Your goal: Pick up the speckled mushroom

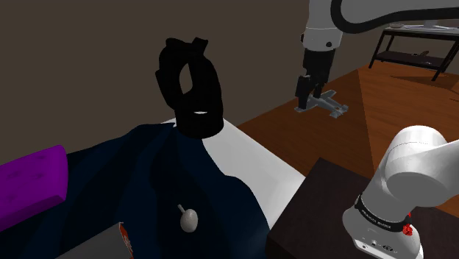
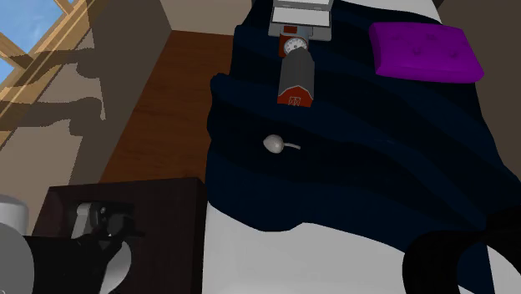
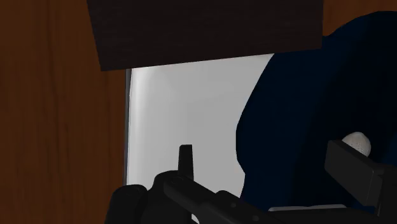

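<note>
The end effector (image 3: 267, 159) is open: its two black fingers stand well apart and hold nothing. It hovers over the bed, above the white sheet (image 3: 191, 108). The pale mushroom (image 3: 356, 141) peeks out just beyond one finger, not between them. In the shoulder view the mushroom (image 1: 188, 218) lies on its side on the dark blue blanket (image 1: 147, 184), with open blanket all around it. The bare sheet runs to the bed's edge beside the wooden floor (image 3: 57, 114) and the stand (image 1: 324, 199). A red carton (image 2: 294, 83) lies near the mushroom; its white label mark is unreadable.
</note>
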`<state>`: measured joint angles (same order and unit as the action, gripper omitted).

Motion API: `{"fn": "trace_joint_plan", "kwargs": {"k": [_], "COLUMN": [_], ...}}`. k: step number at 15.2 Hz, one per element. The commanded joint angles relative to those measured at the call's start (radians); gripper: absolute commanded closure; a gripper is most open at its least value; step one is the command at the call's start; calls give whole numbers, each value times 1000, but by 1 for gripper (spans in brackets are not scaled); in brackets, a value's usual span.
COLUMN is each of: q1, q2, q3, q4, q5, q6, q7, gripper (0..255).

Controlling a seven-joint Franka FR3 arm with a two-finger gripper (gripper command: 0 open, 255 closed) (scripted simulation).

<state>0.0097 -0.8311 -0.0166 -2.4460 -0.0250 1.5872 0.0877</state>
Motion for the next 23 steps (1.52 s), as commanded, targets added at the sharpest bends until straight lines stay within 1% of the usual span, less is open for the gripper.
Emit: {"fn": "trace_joint_plan", "kwargs": {"k": [1,7,12,17,23], "q1": [0,33,59,80,102], "q2": [0,152,309,486,714], "q3": [0,66,118,167,216], "q4": [0,-33,-25,18,110], "q5": [0,64,106,135,144], "q6": [0,162,295,416,536], "q7": [0,80,140,198,268], "gripper": [0,0,0,0,0]}}
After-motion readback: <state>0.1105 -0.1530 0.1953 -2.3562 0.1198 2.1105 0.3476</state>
